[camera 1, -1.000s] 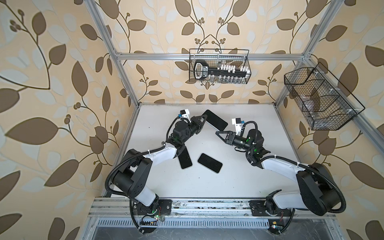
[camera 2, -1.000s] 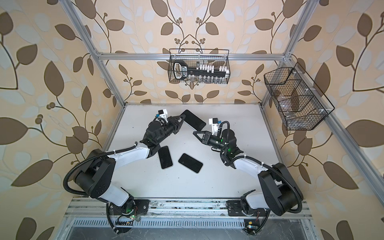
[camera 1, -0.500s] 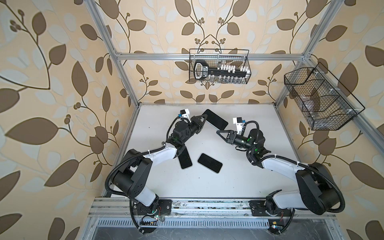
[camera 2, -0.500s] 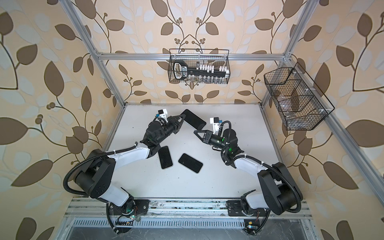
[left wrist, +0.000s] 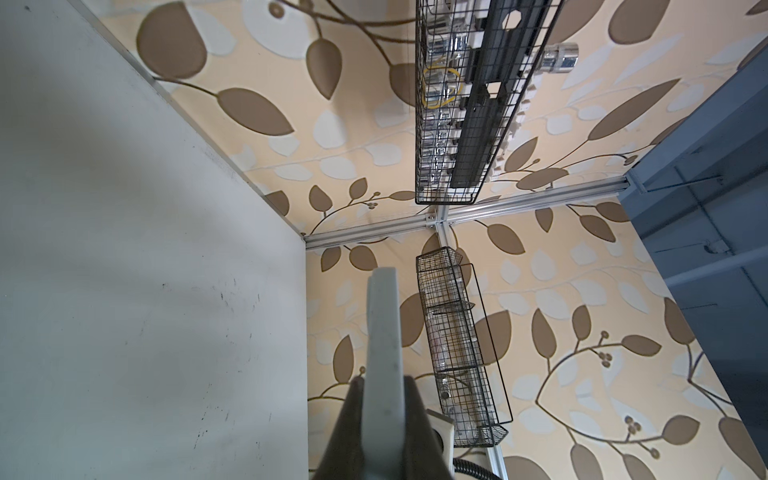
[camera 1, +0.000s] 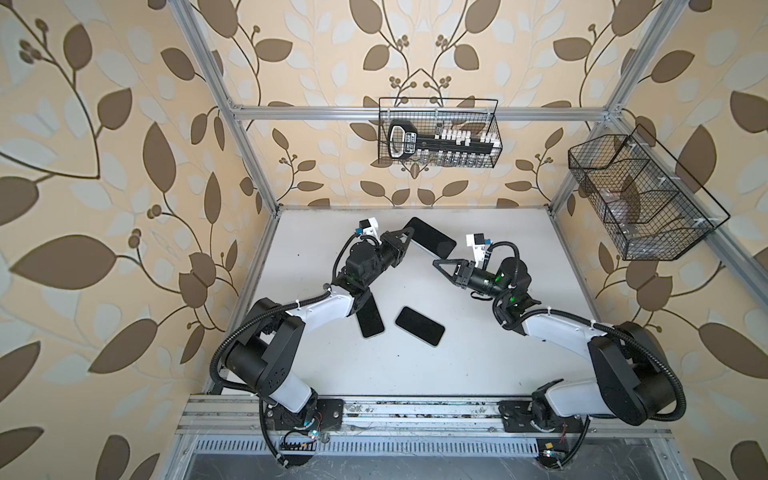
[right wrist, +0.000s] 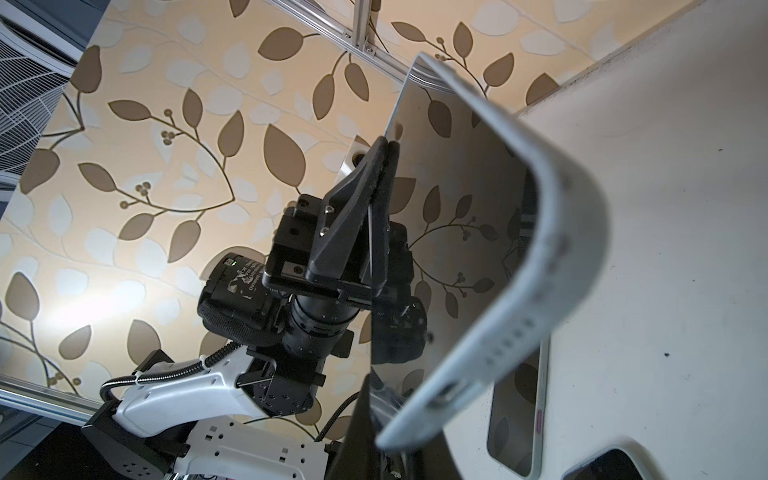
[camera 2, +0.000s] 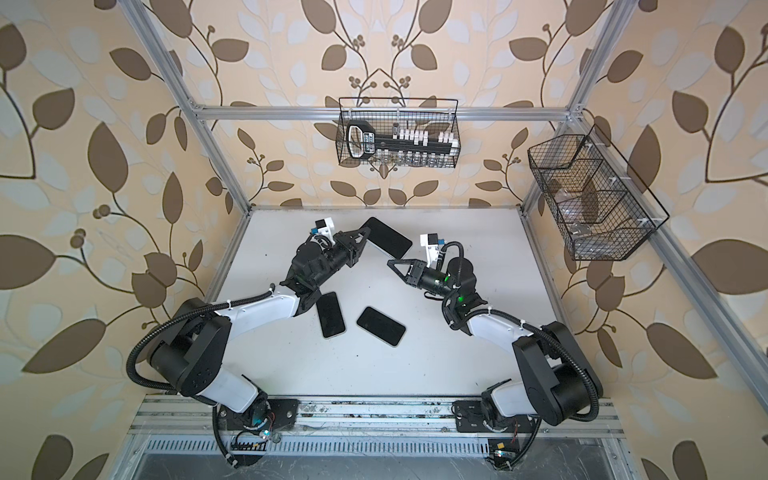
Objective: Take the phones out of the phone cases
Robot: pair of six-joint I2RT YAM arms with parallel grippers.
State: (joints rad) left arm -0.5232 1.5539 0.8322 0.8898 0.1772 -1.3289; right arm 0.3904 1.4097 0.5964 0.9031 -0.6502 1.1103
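My left gripper (camera 1: 405,235) (camera 2: 362,232) is shut on one edge of the phone (camera 1: 432,242) (camera 2: 387,237) and holds it tilted above the back of the table. The dark screen (right wrist: 457,187) mirrors the wallpaper. A pale grey phone case (right wrist: 561,249) wraps its rim, and that rim (left wrist: 382,332) sits between the left fingers (left wrist: 353,428). The left gripper (right wrist: 388,145) shows pinching the edge nearest its arm. My right gripper (camera 1: 436,263) (camera 2: 390,262) (right wrist: 365,440) is shut, its tip just by the phone's lower corner. Whether it touches the case I cannot tell.
Two other dark phones (camera 1: 370,320) (camera 1: 419,331) lie flat mid-table (camera 1: 478,365), below the left arm's wrist. A wire basket with a tool set (camera 1: 438,133) hangs on the back wall. Another wire basket (camera 1: 640,199) hangs on the right wall.
The right gripper's jaws have closed fully and its tip has shifted slightly toward the phone's corner. The left gripper and the held phone have stayed in place.
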